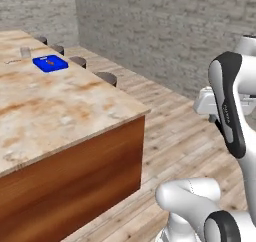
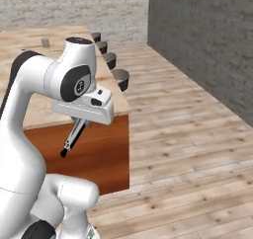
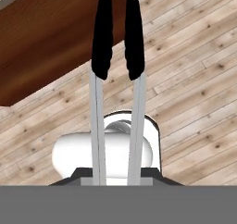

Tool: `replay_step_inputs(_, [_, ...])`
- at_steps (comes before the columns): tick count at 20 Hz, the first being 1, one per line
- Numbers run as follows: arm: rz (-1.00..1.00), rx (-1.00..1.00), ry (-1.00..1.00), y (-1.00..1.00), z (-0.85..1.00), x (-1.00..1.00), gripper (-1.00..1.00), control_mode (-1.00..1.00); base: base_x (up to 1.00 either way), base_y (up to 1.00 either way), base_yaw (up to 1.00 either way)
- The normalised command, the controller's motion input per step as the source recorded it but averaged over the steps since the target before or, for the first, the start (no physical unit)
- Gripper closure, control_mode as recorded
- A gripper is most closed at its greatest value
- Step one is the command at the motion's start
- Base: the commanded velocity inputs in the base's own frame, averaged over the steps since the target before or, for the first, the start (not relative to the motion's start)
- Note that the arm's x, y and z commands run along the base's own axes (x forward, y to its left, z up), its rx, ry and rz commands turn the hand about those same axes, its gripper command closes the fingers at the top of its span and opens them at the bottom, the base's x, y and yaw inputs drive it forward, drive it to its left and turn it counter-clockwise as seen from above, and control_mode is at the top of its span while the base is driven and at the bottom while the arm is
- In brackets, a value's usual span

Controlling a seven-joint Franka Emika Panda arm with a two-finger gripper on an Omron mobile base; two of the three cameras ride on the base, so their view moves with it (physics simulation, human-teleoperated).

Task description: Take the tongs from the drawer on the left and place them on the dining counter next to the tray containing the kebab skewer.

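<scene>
No brand, label or readable writing shows on anything here except the robot arm.

The tabletop is a thick beige marble slab with rust-orange blotches, filling the left half of the left base view, over reddish-brown wooden cabinet sides. In the upper left of that view the tray, bright blue and low, lies flat on the marble, with the kebab skewer as a small brownish mark inside it. A small grey cup stands just beyond the tray, near the top left edge, and a tiny silver utensil lies to the left of the tray. Round dark stools line the far side of the slab in a row running toward the upper left.

The floor is pale wooden planking, and grey brick walls close the room across the top of both base views.

The tongs are held by the claw. In the hand view their two thin grey metal arms rise from the bottom centre and end in two black tips near the top centre, in front of the cabinet wood. In the right base view they hang down and to the left from under the white hand, black end lowest, in front of the reddish-brown cabinet side at centre left, well apart from the tray.
</scene>
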Motion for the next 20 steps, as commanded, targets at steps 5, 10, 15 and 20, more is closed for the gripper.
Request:
replay_step_inputs(5, [0.00,0.00,0.00,0.00,0.00,0.00,1.00,1.00,0.00,-1.00,0.29])
replay_step_inputs(10, [0.00,0.00,0.00,0.00,0.00,0.00,1.00,1.00,0.42,-1.00,0.36])
replay_step_inputs(15, [0.00,0.00,0.00,0.00,0.00,0.00,1.00,1.00,0.61,-1.00,0.33])
replay_step_inputs(20, [0.00,0.00,0.00,0.00,0.00,0.00,1.00,1.00,0.47,-1.00,0.33])
